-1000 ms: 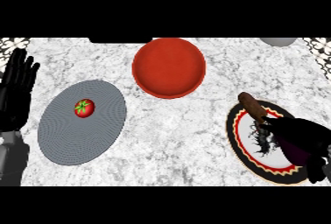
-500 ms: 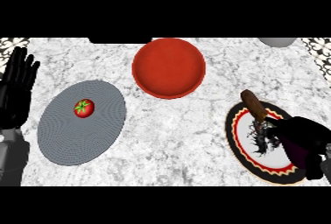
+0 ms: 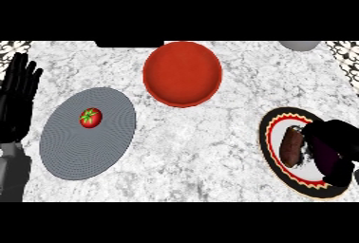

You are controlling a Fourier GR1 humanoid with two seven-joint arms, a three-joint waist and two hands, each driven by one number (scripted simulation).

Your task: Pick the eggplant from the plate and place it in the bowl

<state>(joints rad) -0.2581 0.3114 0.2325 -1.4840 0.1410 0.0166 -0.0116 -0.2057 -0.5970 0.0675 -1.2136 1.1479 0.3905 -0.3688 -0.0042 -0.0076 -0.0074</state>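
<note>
Eggplant [image 3: 291, 145] is clasped on the patterned plate [image 3: 275, 124] by the right robot hand [image 3: 331, 153].
The red bowl [image 3: 182, 72] sits well apart; a tomato [image 3: 89, 117] lies on the grey plate [image 3: 77, 152]; the left robot hand [image 3: 17, 102] is rested open at the table [image 3: 203, 152] edge.

Right hand [image 3: 333, 154] curls beside eggplant [image 3: 291, 145] on plate [image 3: 275, 124].

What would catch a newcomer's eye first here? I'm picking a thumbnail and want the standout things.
The red bowl stands out most, at top centre of the marble counter. Next, the tomato on the grey plate at left. At right, the right hand sits over the patterned plate beside the dark eggplant; the left hand rests open at the left edge.
</note>
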